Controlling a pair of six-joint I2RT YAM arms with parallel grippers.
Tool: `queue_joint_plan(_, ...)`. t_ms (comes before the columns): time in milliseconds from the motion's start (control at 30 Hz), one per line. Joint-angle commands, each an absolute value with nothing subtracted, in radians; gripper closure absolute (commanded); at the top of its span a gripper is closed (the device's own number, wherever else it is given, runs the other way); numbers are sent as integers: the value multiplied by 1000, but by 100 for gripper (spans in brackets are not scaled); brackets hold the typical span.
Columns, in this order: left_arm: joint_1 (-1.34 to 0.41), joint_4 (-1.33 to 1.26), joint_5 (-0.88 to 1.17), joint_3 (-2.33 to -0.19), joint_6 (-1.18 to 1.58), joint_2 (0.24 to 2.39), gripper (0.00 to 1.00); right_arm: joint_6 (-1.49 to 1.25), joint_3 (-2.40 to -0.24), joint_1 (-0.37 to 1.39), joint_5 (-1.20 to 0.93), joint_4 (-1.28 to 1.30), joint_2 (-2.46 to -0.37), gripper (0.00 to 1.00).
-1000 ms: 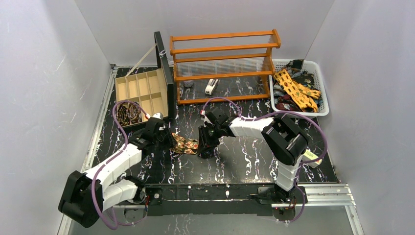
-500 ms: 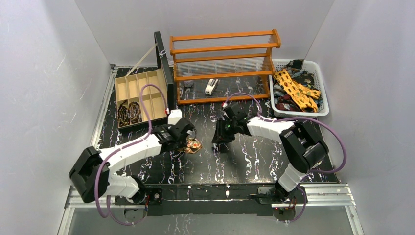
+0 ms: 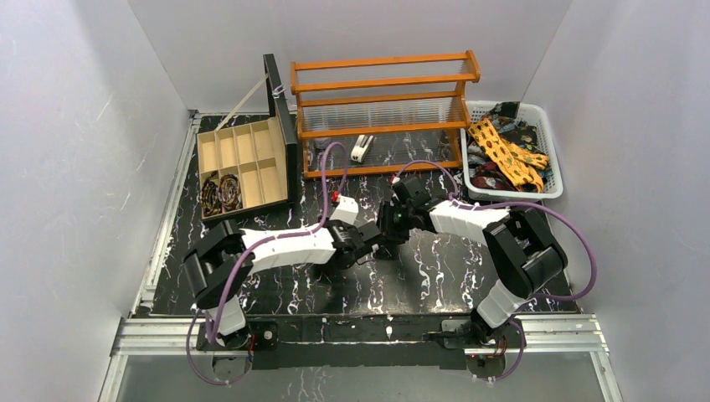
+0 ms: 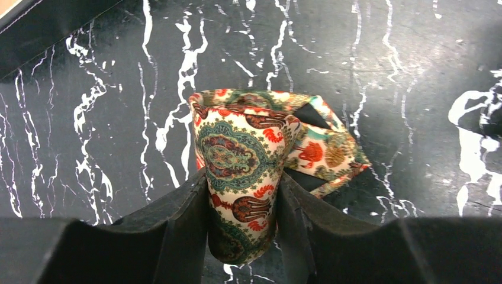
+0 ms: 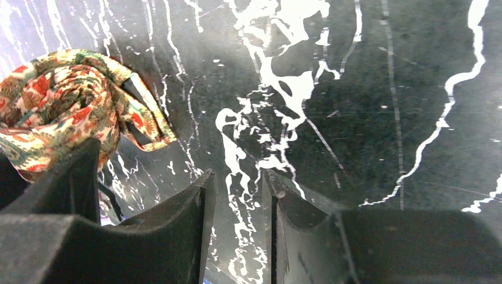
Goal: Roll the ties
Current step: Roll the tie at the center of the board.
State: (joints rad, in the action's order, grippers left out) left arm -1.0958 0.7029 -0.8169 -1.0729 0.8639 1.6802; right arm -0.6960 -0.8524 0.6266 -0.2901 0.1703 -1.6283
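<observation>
Tie coil [image 4: 237, 148] sits clamped in left claw [image 4: 240, 198]; right claw [image 5: 237, 192] slightly parted, empty.

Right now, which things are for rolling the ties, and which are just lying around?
For the job: paisley tie, pinched in the left gripper; coiled ties in the divided box; loose ties in the white basket.
Just lying about: orange rack; small white object beneath its shelves.
</observation>
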Motion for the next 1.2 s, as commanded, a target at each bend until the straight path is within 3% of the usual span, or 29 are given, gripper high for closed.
queue_joint_plan(0, -1129, 741, -859, -1148, 896, 1741, 58, -698, -825, 600, -290, 150, -1597, 56)
queue_joint_plan(167, -1136, 686, -741, -1200, 865, 1807, 36, -692, -819, 590, -306, 147, -1599, 55)
queue_joint_plan(400, -1133, 547, -591, -1235, 778, 1720, 26, -687, -820, 577, -329, 146, -1594, 54)
queue_joint_plan(533, -1124, 523, -571, -1239, 761, 1621, 22, -691, -819, 574, -349, 125, -1573, 52)
queue_joint_plan(867, -1053, 455, -558, -1022, 790, 1313, 18, -713, -830, 574, -440, 37, -1510, 39)
queue_joint_plan(1167, -855, 348, -352, -775, 792, 1080, 14, -724, -867, 616, -577, -46, -1574, 25)
